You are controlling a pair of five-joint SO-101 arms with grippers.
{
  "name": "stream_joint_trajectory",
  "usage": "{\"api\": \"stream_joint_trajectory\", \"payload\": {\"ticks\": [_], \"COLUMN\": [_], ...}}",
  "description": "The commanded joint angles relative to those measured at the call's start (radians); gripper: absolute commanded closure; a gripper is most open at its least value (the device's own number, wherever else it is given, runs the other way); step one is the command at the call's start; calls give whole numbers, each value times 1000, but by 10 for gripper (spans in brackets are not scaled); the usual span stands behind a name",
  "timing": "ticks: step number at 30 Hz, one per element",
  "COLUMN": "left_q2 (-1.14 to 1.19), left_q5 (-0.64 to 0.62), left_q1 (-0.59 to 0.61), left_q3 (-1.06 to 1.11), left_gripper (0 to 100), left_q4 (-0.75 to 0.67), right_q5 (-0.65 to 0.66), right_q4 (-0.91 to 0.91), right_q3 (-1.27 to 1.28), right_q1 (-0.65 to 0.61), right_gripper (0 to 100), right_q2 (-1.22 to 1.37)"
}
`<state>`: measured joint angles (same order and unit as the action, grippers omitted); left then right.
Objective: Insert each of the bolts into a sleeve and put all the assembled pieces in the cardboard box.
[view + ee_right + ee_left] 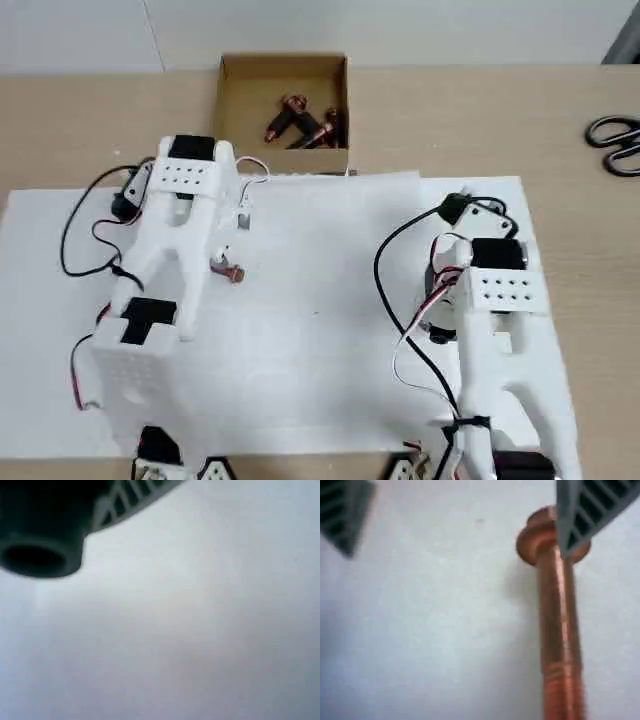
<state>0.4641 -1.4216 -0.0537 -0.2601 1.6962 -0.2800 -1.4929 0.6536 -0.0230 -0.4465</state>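
Copper-coloured metal bolt lies on the white sheet; your left tool gapes empty, 1 finger over its head. Your right tool grips a black tubular sleeve.

Wood bench carries a white sheet, cardboard box at the sheet's far edge, scissors apart; one copper bolt on the sheet.
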Motion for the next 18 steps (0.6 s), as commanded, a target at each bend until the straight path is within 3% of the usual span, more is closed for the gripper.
{"api": "stream_joint_trajectory", "payload": {"ticks": [1,4,14,16,18], "left_q2": [-66,-66,-71,-63,-46], "left_q5": [25,213,1382,1533,1562], "left_q1": [6,41,218,250,279], "left_q3": [-5,-7,-13,-18,-22], "left_gripper": [711,711,721,724,739], "left_q4": [-8,-8,51,44,25], "right_q5": [2,2,0,0,0], "right_q4": [2,2,2,4,5], "right_q3": [-5,-5,-5,-5,-5], "right_q1": [7,7,7,7,7], "right_gripper": [997,997,997,997,997], "right_q2": [-36,-36,-36,-36,-36]}}
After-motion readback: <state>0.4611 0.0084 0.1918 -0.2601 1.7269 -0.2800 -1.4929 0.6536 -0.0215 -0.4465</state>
